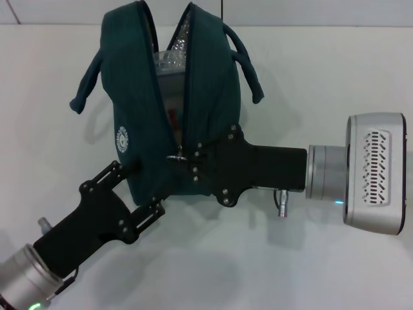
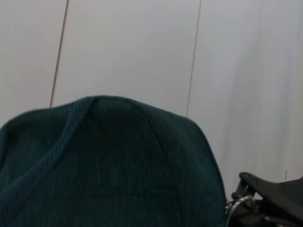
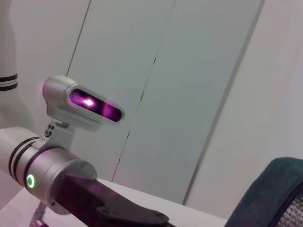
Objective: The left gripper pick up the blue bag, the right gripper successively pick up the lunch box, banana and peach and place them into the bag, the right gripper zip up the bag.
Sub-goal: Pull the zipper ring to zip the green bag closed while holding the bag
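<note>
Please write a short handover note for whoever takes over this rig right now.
Left gripper: on the blue bag at its lower left side, open and not yet holding it.
Right gripper: at the zipper's ring pull, low on the bag's front.
Done: the lunch box shows inside; banana and peach are not visible outside the bag.
Left: the zipper is open from the pull upward; zip it shut.

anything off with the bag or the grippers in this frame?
Nothing damaged or spilled. The blue bag gapes open down its front; the zip is not closed. The right gripper sits at the metal ring pull near the bottom of the zip, and the left gripper is against the bag's lower left side.
</note>
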Available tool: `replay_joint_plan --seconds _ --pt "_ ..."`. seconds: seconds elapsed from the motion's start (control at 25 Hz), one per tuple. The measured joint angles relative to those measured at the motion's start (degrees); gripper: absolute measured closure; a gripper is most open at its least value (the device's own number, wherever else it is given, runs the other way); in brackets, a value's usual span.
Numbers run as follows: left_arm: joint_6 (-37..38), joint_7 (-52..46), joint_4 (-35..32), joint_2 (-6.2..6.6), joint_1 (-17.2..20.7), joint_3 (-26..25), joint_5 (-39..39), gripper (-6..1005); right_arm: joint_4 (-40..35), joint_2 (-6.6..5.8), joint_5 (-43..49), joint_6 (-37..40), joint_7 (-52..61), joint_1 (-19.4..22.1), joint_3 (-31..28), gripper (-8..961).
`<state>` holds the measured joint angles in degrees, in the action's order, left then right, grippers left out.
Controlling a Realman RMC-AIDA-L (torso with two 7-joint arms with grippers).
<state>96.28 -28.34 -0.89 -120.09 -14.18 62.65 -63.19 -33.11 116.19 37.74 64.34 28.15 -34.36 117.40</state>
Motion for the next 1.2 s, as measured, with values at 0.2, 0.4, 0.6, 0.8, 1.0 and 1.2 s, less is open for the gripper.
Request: replay_joint_plan --seconds 0.2,0.4,0.6,0.8,1.0,1.2 --pt "-1.26 -0.49 0.91 0.09 -0.95 -0.37 0.73 304 0.41 0.00 -0.03 0.42 -0.03 0.14 -0.78 933" --pt "-2.11 -0.29 0.89 0.12 -0.93 -0.38 2.57 304 0.50 0.00 -0.04 0.51 -0.04 0.31 -1.21 933" --pt "-3.68 -0.07 0.57 0.05 -1.15 -0.46 2.66 305 0.56 0.00 -1.12 0.54 -0.03 0.54 -1.22 933" --pt "-4.00 0.10 0.54 0.09 -1.33 -0.46 3.19 306 0.85 0.00 -1.53 0.59 0.17 0.62 -1.22 933" --pt "-4.17 0.13 0.53 0.23 -1.37 -0.43 3.52 316 1.08 0.00 -2.31 0.62 0.37 0.62 -1.17 933" --pt "-4.53 0.13 0.24 0.29 -1.50 -0.42 4.09 362 1.19 0.00 -2.93 0.67 0.51 0.75 -1.14 933"
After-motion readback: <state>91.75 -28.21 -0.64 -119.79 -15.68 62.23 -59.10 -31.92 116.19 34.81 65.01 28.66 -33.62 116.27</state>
